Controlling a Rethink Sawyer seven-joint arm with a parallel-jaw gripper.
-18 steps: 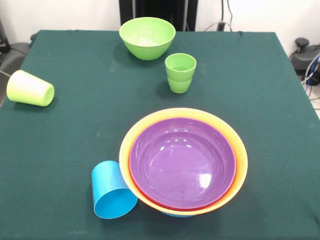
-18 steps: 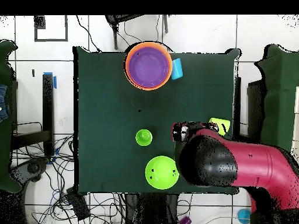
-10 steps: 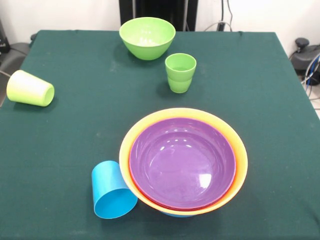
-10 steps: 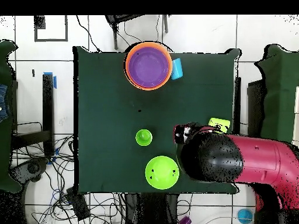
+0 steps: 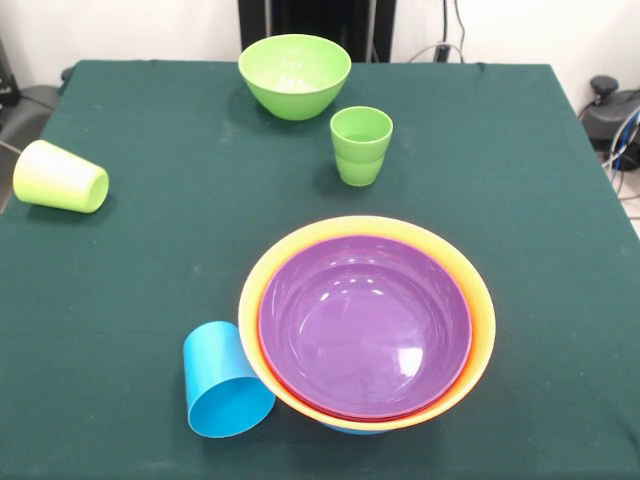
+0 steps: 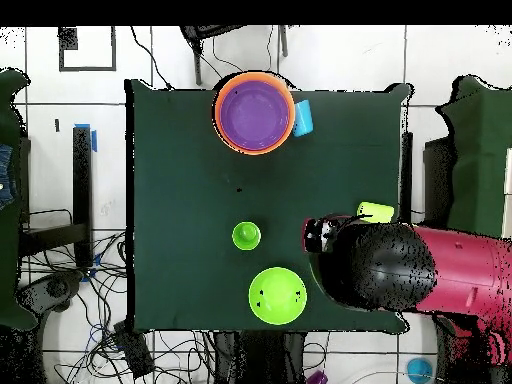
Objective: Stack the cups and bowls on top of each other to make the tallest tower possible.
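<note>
The tower is a big orange bowl (image 5: 482,318) with a purple bowl (image 5: 366,325) nested inside it and a red rim between them, near the table's front; from above the tower (image 6: 256,111) sits at the top edge. A sky blue cup (image 5: 225,382) lies on its side against the tower's left. A yellow-green cup (image 5: 58,177) lies on its side at the left edge. A ridged green cup (image 5: 360,145) stands upright, with a green bowl (image 5: 294,75) behind it. The gripper (image 6: 315,232) shows only from above, beside the yellow-green cup (image 6: 375,211), holding nothing I can see.
The dark green tablecloth (image 5: 150,280) covers the whole table. The red and black arm (image 6: 410,270) lies over the table's lower right corner in the overhead view. Cables and equipment (image 5: 612,110) lie beyond the table's edges.
In the overhead view the arm has drawn back down and to the right, uncovering more of the yellow-green cup. The cups and bowls have not moved.
</note>
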